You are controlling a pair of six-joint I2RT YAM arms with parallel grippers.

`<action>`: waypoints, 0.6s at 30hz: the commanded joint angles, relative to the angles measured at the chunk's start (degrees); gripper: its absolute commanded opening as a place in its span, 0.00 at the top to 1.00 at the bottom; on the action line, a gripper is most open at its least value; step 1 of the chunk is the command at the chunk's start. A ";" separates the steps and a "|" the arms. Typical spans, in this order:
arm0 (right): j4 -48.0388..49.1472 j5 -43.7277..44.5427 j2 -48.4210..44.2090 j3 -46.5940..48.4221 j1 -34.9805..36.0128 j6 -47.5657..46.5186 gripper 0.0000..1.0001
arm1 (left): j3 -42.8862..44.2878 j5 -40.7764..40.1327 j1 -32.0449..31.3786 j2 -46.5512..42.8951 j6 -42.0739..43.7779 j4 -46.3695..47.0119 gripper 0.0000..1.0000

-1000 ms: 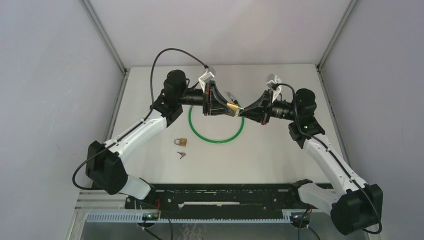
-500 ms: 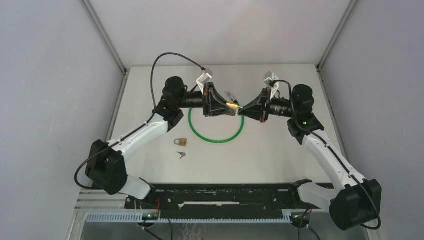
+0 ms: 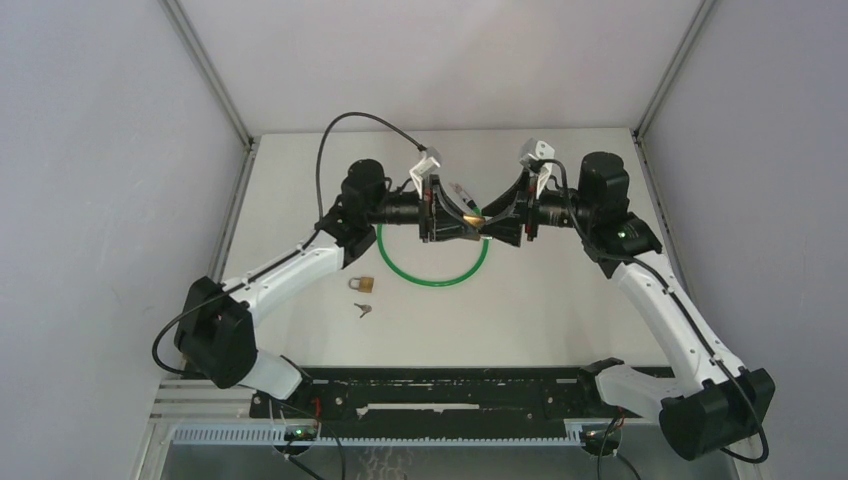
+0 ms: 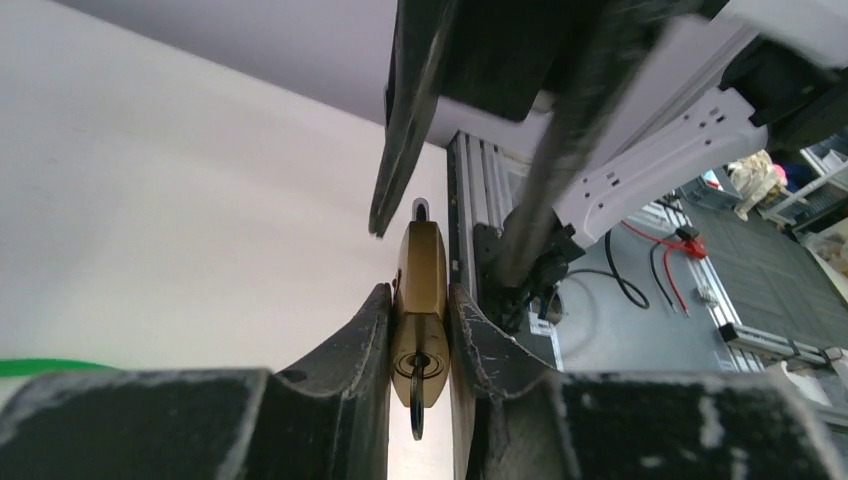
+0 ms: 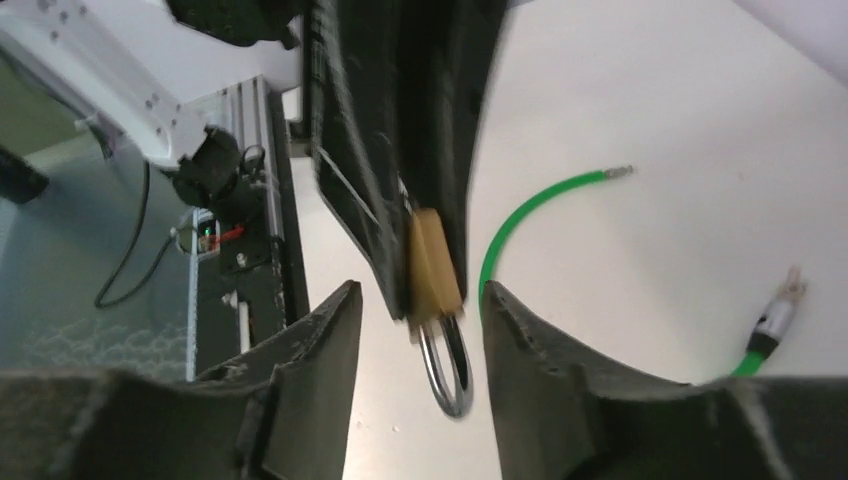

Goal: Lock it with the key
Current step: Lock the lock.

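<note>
Clamping padlock (image 4: 421,270) between left gripper (image 4: 418,302) fingers, key (image 4: 416,415) in keyhole; right gripper (image 5: 418,295) spread wide around shackle (image 5: 447,378); lettering unreadable.

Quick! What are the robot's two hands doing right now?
Left gripper: shut on the brass padlock, key in its keyhole.
Right gripper: open, fingers either side of the shackle, gripping nothing.

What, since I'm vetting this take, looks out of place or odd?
Nothing spilled or damaged. The one oddity: a second padlock and a loose key lie on the table beside the green cable loop, while the left gripper clamps the task padlock with its inserted key.
</note>
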 commanded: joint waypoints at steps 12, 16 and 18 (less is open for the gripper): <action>-26.14 0.14 -2.19 9.00 -0.31 -22.30 0.16 | 2.49 1.31 -2.82 -2.24 3.43 0.35 1.00; -27.32 -0.95 -2.28 6.81 0.01 -23.63 0.14 | 2.49 2.20 -2.60 -2.82 2.43 1.49 1.00; -27.06 -0.94 -2.50 5.48 0.16 -24.18 0.14 | 2.14 2.72 -2.49 -3.01 1.52 2.78 1.00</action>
